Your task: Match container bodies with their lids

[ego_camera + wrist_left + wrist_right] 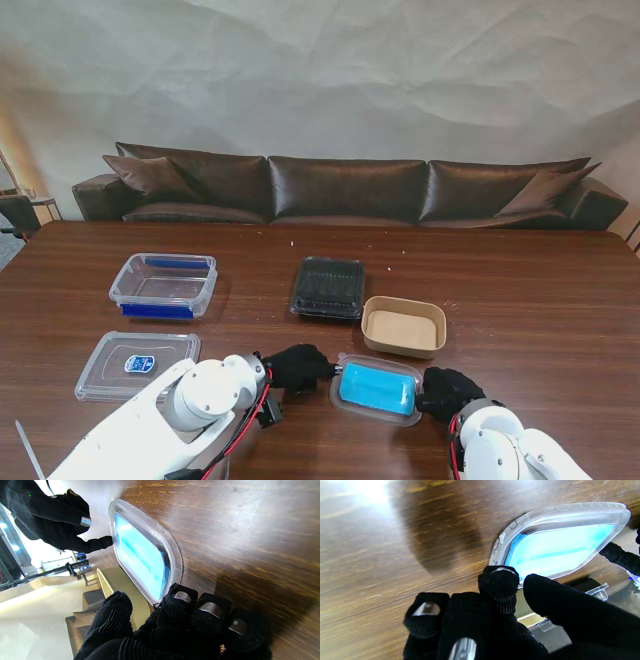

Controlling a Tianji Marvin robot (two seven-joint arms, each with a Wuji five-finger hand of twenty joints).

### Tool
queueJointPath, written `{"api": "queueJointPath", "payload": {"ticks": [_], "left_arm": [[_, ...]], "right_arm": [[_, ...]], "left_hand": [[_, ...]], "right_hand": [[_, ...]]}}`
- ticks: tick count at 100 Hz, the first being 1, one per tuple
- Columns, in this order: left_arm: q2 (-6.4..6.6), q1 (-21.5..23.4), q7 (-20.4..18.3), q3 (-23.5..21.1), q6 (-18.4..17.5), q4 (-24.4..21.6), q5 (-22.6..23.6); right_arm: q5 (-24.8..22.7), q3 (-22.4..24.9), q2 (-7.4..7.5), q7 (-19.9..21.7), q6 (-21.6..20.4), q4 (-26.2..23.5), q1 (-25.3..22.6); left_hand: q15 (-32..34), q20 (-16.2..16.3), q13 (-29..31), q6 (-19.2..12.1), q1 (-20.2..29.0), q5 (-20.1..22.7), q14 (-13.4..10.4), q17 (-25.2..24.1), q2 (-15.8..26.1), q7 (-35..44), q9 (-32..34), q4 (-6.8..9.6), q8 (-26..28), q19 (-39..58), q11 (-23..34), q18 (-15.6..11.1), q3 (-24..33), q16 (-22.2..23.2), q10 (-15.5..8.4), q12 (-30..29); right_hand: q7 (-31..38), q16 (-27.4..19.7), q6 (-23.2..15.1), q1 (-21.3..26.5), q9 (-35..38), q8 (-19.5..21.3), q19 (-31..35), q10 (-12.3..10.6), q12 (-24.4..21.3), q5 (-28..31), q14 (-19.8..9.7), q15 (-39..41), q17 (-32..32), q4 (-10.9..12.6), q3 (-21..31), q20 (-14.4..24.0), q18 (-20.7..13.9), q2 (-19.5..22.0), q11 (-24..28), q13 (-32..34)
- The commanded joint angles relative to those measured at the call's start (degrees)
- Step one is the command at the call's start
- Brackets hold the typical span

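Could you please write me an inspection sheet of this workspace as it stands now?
Surface: dark wooden table, a few pale specks near its far edge.
Job's things: clear container with blue clips far left; flat clear lid with blue label nearer to me; black tray at centre; brown paper box to its right, open; clear lid with blue underside held between both hands.
Clutter: nothing seen.
Hands: left hand and right hand, black-gloved, fingers on opposite ends of that lid.
Cables: red and black wires along the left arm.
Surroundings: dark leather sofa, pale wall.
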Motion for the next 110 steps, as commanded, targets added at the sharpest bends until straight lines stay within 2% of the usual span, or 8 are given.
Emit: {"api": "queueJointPath", "payload": {"ticks": [1,29,35,39,60,110], "left_arm": [[-0.17,1.6,-1.9,1.0,1.1,2.8,-0.1],[-0.19,1.9,-1.6,0.5,0.1,3.0,0.1],[-0.22,2.0,-1.3,0.4,-0.5,3.1,0.3],[-0.26,2.0,-1.0,0.3,-0.9,3.1,0.4],[-0.55,2.6,0.3,0.0,-2.0,3.3,0.5],[-0.56,5.7,3.0,-2.8,-3.3,0.3,2.0]], "right_arm": [[0.3,-0.8,-0.4,1.7,0.3,1.3,-1.2],[3.1,-1.0,-0.63,1.1,0.8,1.1,-1.3],[3.8,-1.0,-0.73,0.7,0.7,1.1,-1.4],[4.6,-1.0,-0.84,0.4,0.8,1.1,-1.4],[6.8,-0.9,-1.12,-0.5,1.0,1.2,-1.5],[11.0,0.6,-2.15,-3.9,-0.5,0.1,-3.2]], "left_hand": [[6.1,-2.1,2.9,-2.4,1.7,0.9,2.4,0.4,2.9,-0.2,1.9,-0.91,0.2,-3.3,2.0,-3.9,-0.7,-0.5,1.1,0.9],[6.6,-2.8,4.8,-3.5,1.7,2.9,2.5,2.1,2.6,1.2,3.9,-0.87,0.8,-2.7,2.3,-3.1,-0.7,-1.1,1.0,0.7],[6.9,-3.0,5.6,-4.0,1.6,3.6,2.5,2.9,2.5,1.6,4.6,-0.85,1.0,-2.4,2.5,-3.0,-0.7,-1.3,0.8,0.7],[7.1,-3.3,6.1,-4.2,1.6,4.1,2.4,3.5,2.4,1.8,5.1,-0.83,1.1,-2.2,2.6,-2.8,-0.6,-1.5,0.7,0.7],[8.0,-4.2,8.2,-4.9,1.4,5.4,2.2,5.6,2.0,2.3,7.0,-0.78,1.3,-1.2,3.3,-1.9,-0.5,-2.1,0.2,0.7],[8.4,-5.2,8.4,-4.7,1.3,5.2,2.3,6.0,1.9,2.1,6.9,-0.76,1.3,-0.8,3.3,-1.5,-0.4,-2.7,-0.1,0.9]], "right_hand": [[0.8,0.0,-8.9,-1.0,6.1,1.1,12.9,5.1,-0.6,2.2,-8.2,4.9,23.5,1.4,1.8,2.1,-0.7,1.3,0.0,-0.1],[0.8,0.0,-8.7,-0.6,6.1,1.1,12.9,5.6,-0.7,2.1,-7.8,4.9,23.4,1.4,1.5,2.1,-0.5,1.4,-0.4,-0.1],[0.9,-0.1,-8.8,-0.6,6.1,1.1,12.9,5.1,-0.7,2.1,-7.8,4.9,23.4,1.3,1.4,2.1,-0.5,1.4,-0.5,-0.1],[0.9,-0.1,-8.7,-0.5,6.1,1.1,12.9,6.0,-0.8,2.2,-7.8,4.9,23.4,1.4,1.5,2.1,-0.5,1.3,-0.7,-0.1],[1.1,-0.2,-8.7,-0.3,6.1,1.2,12.9,6.0,-0.8,2.4,-7.6,4.9,23.4,1.3,1.4,1.8,0.0,1.3,-0.8,-0.1],[1.5,-0.3,-8.7,0.4,6.2,1.3,12.9,6.1,-0.7,3.2,-6.9,5.0,23.3,1.1,1.4,1.5,0.6,0.9,-0.7,-0.1]]}}
